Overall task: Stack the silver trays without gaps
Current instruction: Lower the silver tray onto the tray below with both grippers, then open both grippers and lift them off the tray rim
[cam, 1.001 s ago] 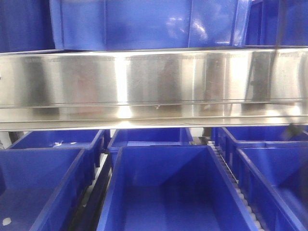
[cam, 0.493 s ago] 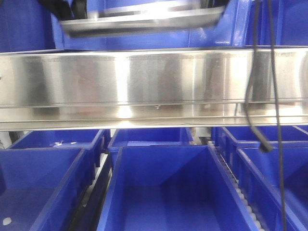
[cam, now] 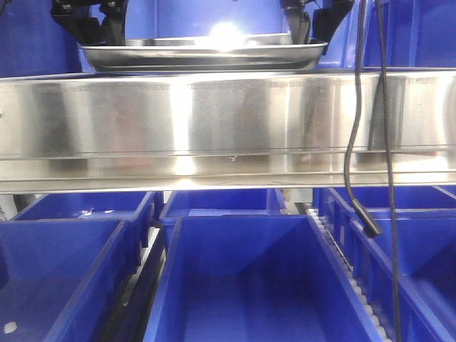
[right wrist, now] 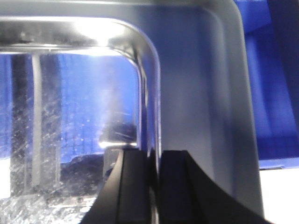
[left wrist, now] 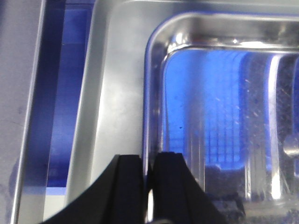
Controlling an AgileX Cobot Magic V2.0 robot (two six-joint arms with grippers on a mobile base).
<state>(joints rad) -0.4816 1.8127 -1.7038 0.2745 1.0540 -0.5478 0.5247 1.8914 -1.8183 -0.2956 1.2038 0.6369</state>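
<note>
Both grippers clamp one silver tray [cam: 203, 55] by its side rims, left gripper [left wrist: 148, 175] and right gripper [right wrist: 152, 175], level above the steel rail [cam: 214, 128] and blue bins [cam: 256, 285].

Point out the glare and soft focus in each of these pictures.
Front view: a white hotspot burns out the back rim of the silver tray, with a vertical sheen on the shelf rail. Left wrist view: the left gripper is blurred, the tray mirrors blue. Right wrist view: glare on the tray corner, the right gripper soft.
</note>
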